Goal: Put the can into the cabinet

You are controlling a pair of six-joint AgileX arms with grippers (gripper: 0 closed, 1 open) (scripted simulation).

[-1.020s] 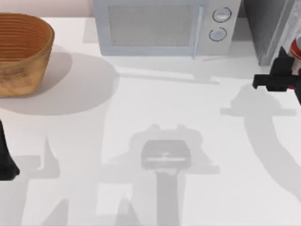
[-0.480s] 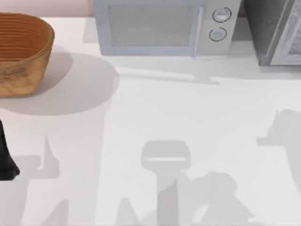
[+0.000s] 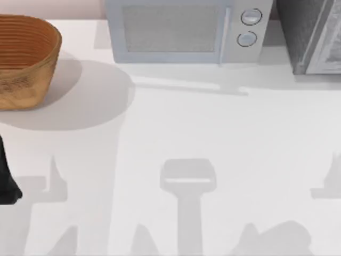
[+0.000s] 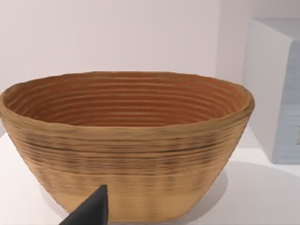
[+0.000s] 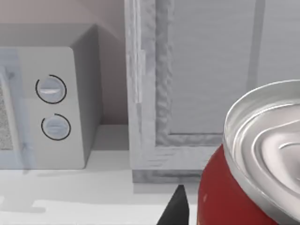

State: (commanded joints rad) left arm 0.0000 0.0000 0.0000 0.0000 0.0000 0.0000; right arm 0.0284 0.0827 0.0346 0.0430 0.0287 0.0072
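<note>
White tabletop runs across the top view, with the woven basket (image 3: 24,58) at the left, the microwave (image 3: 186,32) at the back and the grey cabinet (image 3: 311,37) at the right rear corner. 1 second ago the right gripper stood by the cabinet's front with the can; now that spot is bare, so I judge the arm has pulled back without delivering. In the right wrist view the red can (image 5: 243,187) sits close beside 1 dark finger (image 5: 176,208), apparently held, though I cannot tell for sure. The cabinet door looks closed. The basket is empty. My left arm (image 3: 6,178) stays parked at the left edge.
</note>
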